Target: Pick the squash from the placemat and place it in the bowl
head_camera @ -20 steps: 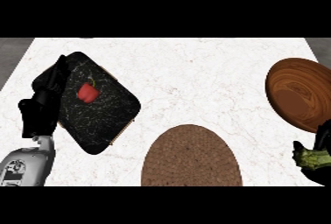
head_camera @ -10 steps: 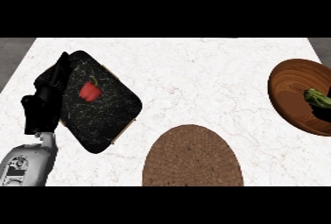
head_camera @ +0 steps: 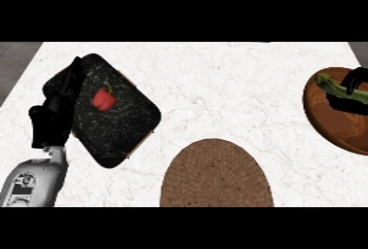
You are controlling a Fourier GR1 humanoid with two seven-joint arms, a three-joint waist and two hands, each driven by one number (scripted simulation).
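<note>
As it is held over bowl, squash, in right robot hand

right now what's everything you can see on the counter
counter: one, white marbled, fills the view
board: one, black speckled, at the left
pepper: one, red, on the board
placemat: one, brown round woven, bottom centre
bowl: one, brown wooden, right edge
squash: one, green, over the bowl in the right hand
left hand: black, open, resting by the board's left side
right hand: black, curled on the squash
</note>
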